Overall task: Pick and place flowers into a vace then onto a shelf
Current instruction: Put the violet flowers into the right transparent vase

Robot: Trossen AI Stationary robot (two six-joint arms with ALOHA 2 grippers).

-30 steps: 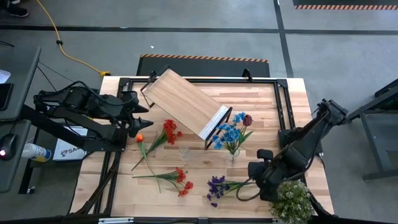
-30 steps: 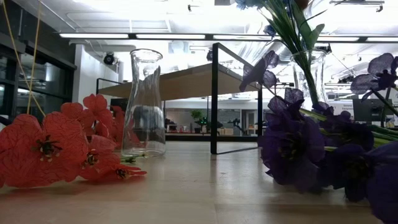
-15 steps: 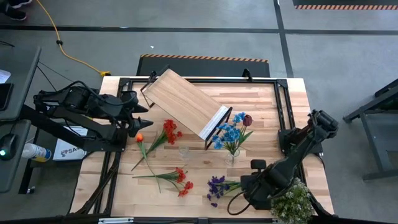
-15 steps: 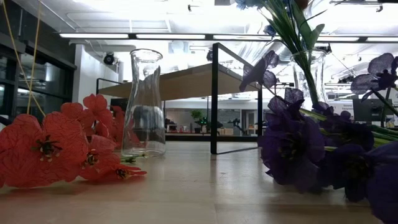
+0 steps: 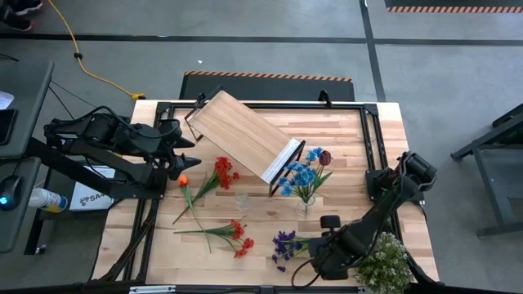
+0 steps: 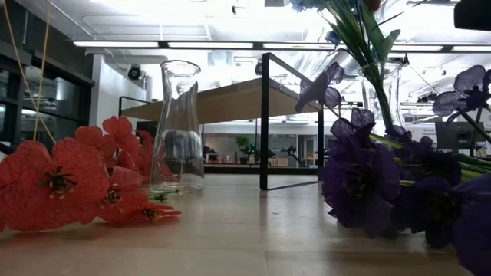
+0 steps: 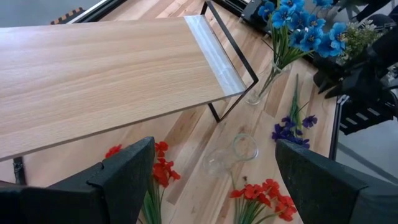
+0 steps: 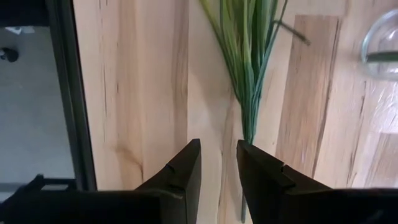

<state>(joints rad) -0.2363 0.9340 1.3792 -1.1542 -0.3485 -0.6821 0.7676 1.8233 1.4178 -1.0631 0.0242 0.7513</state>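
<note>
Purple flowers [image 5: 284, 245] lie near the table's near edge, their green stems [image 8: 250, 93] pointing right. My right gripper [image 5: 320, 260] hovers over the stem ends, fingers [image 8: 217, 171] a narrow gap apart, touching nothing. Red flowers [image 5: 221, 173], an orange bud [image 5: 183, 180] and more red flowers [image 5: 237, 237] lie flat on the table. An empty glass vase [image 5: 241, 198] stands upright. A second vase [image 5: 305, 206] holds blue [image 5: 301, 175] and dark red [image 5: 325, 157] flowers. The shelf [image 5: 245, 135] stands slantwise on its black legs. My left gripper [image 7: 211, 177] waits open at the left edge.
A bushy pale green-white plant [image 5: 382, 265] sits at the near right corner, close beside my right arm. A black metal frame [image 5: 372, 147] runs around the tabletop. In the low view the empty vase [image 6: 178, 130] and red blooms [image 6: 69, 180] stand in front of the shelf leg [image 6: 265, 123].
My right gripper has swung toward the table's near edge and leftward, coming over the stem ends of the purple flowers. The flowers, vases and shelf have stayed in place.
</note>
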